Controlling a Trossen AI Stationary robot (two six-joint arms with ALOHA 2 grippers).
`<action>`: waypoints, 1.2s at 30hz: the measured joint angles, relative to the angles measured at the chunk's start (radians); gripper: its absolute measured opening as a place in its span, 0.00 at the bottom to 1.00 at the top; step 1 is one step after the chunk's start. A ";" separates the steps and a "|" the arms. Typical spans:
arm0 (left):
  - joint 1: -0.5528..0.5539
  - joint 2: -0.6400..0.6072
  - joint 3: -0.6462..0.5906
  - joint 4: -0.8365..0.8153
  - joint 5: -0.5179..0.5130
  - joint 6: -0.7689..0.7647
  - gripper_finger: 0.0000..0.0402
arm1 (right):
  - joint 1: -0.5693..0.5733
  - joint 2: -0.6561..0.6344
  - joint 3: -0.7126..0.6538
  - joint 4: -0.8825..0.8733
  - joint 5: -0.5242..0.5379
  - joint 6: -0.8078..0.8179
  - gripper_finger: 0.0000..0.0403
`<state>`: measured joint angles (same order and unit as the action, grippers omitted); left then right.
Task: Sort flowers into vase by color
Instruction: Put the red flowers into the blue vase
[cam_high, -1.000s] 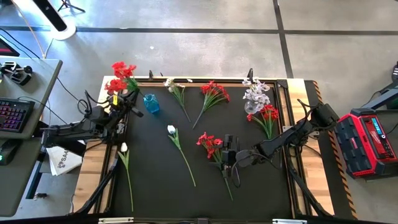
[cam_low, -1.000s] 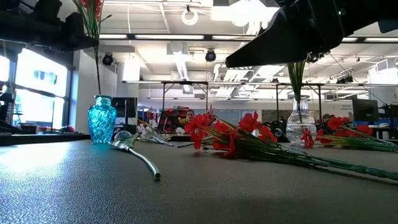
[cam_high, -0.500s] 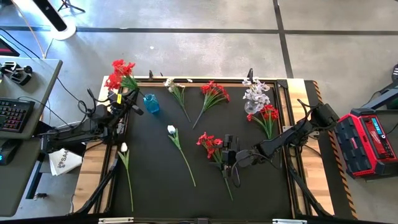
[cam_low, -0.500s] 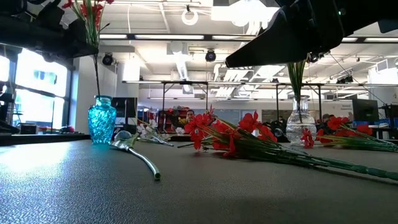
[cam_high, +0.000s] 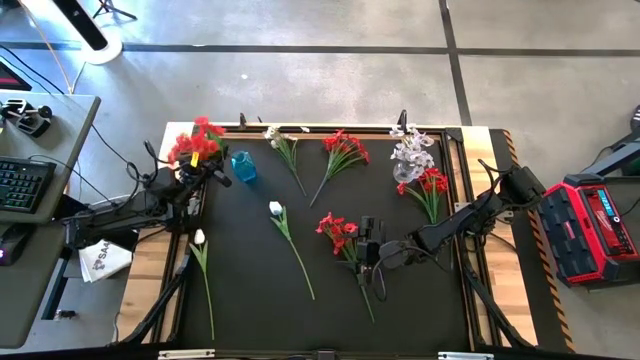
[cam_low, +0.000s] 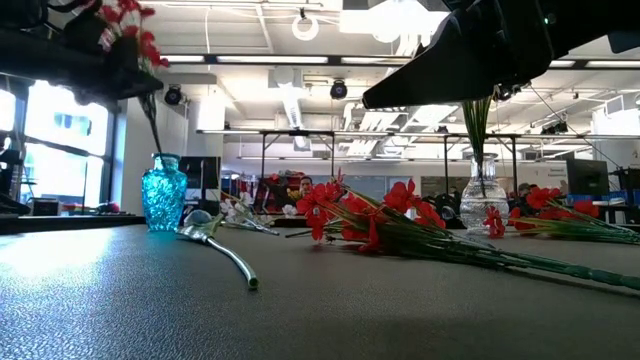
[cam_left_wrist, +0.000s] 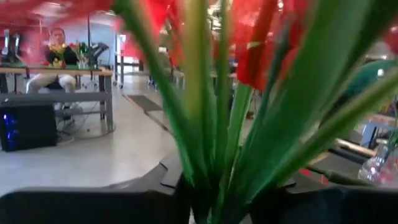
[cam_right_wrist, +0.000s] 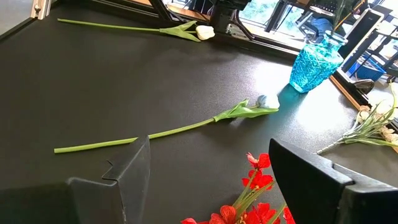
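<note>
Red sprig at left tool: the red sprig (cam_high: 193, 144) sits at the counter's far-left corner, just beside the blue vase (cam_high: 243, 166). In the low view its stem (cam_low: 150, 125) leans down to the vase mouth and the blossoms hang tilted over it — a second ago the stem stood nearly upright with the blossoms higher.
Left tool: the left tool (cam_high: 192, 171) is beside the vase with green stems (cam_left_wrist: 205, 143) rising between its fingers; I cannot tell whether it still clamps them or has let go.
Other flowers: a red bunch (cam_high: 338, 232) lies mid-counter, a white tulip (cam_high: 276, 209) left of it, another white tulip (cam_high: 199, 238) near the left edge, a pale sprig (cam_high: 283, 143) and a red sprig on the far edge (cam_high: 343, 150) — all lying as they did earlier.
Clear vase: the clear vase (cam_high: 405, 172) at far right holds pale blossoms (cam_high: 411, 147), with a red spray (cam_high: 431, 183) beside it.
Right tool: the right tool (cam_high: 372, 254) hangs released, fingers wide, over the red bunch, unmoved.
Counter: dark mat (cam_high: 250, 290).
</note>
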<state>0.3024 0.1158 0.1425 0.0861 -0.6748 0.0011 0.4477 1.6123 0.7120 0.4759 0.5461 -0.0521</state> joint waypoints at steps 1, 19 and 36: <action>0.002 0.000 0.000 -0.013 0.002 -0.008 0.29 | 0.000 0.000 0.000 0.000 0.000 0.000 0.68; 0.019 0.202 0.259 -0.370 0.002 -0.180 0.36 | -0.003 0.000 0.000 0.000 0.000 0.000 0.68; 0.185 0.561 0.530 -0.693 0.152 -0.314 0.69 | -0.003 0.000 0.000 -0.016 0.000 0.000 0.68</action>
<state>0.4876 0.6772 0.6723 -0.6067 -0.5224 -0.3134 0.4450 1.6119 0.7120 0.4596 0.5465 -0.0521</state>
